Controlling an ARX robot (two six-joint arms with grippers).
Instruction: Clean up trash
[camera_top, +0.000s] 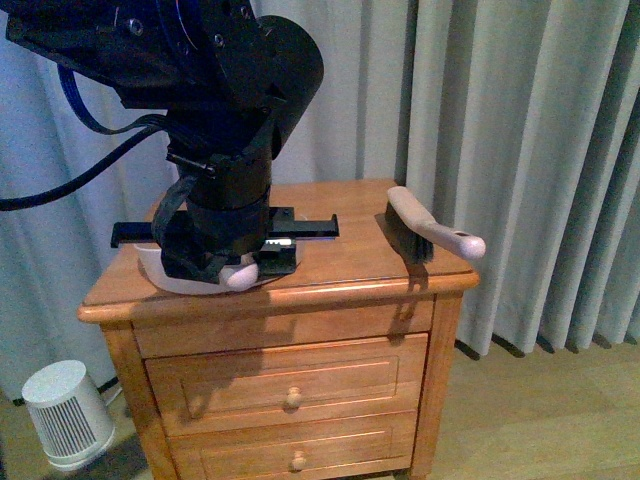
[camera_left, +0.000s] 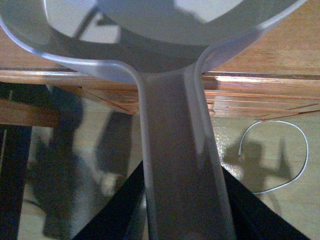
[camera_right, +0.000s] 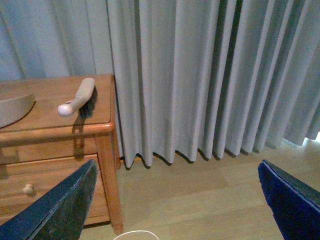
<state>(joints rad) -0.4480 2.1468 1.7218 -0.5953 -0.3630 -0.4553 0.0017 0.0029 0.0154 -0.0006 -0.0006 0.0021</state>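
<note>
Grey pleated curtains hang behind a wooden two-drawer nightstand; pale wood floor below.

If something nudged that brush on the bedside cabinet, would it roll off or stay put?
The brush probably won't roll: it seems to rest on its dark bristles. Its pale handle sticks out past the cabinet edge, so a shove that way could tip it off. It looks like light, stiff plastic, easy to lift.

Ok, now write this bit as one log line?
left gripper: holds dustpan on nightstand | right gripper: open | brush: untouched | trash: unseen
</note>
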